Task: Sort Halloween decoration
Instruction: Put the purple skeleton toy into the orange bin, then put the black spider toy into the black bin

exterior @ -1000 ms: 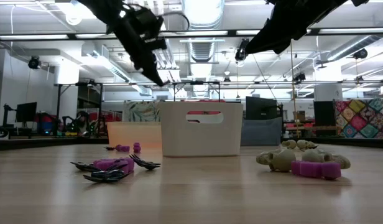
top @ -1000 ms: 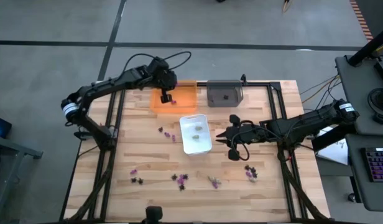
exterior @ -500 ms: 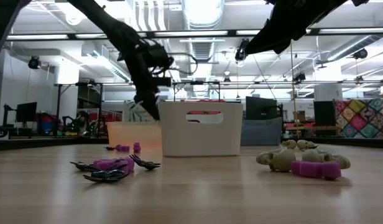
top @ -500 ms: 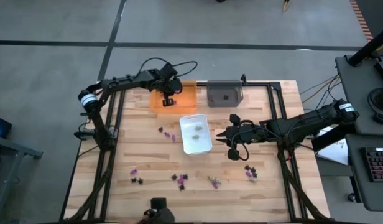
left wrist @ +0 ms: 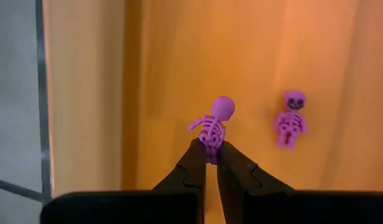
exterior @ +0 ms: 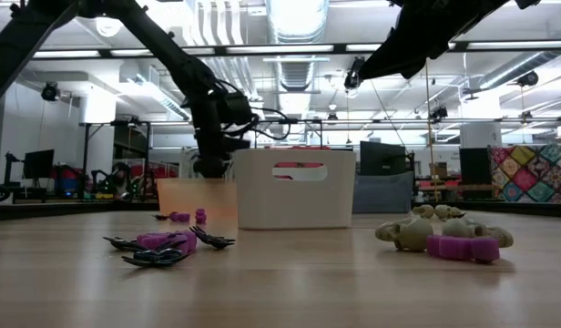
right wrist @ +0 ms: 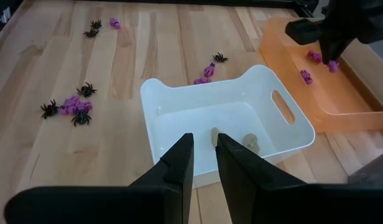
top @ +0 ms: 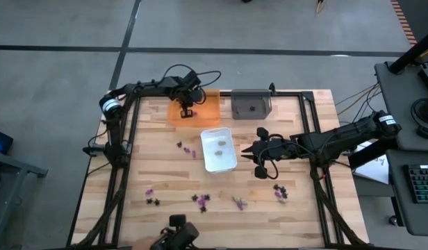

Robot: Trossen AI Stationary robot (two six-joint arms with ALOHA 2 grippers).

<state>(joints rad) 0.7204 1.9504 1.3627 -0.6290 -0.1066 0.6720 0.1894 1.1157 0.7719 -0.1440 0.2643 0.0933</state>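
Left tool [left wrist: 212, 155] is down inside the orange tray [top: 208, 105] at the far edge of the desk [top: 165, 173], tips pinched on the legs of a purple skeleton [left wrist: 213, 124]. The figure sticks straight out past the tips, long axis in line with the fingers, head farthest from the tool. Tray floor lies directly beyond it, so the drop looks like just a release: nothing to reach sideways for. A second purple skeleton [left wrist: 290, 121] already lies on the tray floor just beside the held one, apart, not touching. Right tool [right wrist: 204, 149] waits just off the right side of the white tray [right wrist: 173, 93]; its fingers show a narrow gap with nothing between them. Beige pieces [right wrist: 250, 144] sit in the white tray. Loose purple and black pieces [top: 200, 200] are scattered along the desk's near side, well apart from the left tool. Right arm looks nearer to that scatter, especially the cluster [top: 280, 193] beside it.
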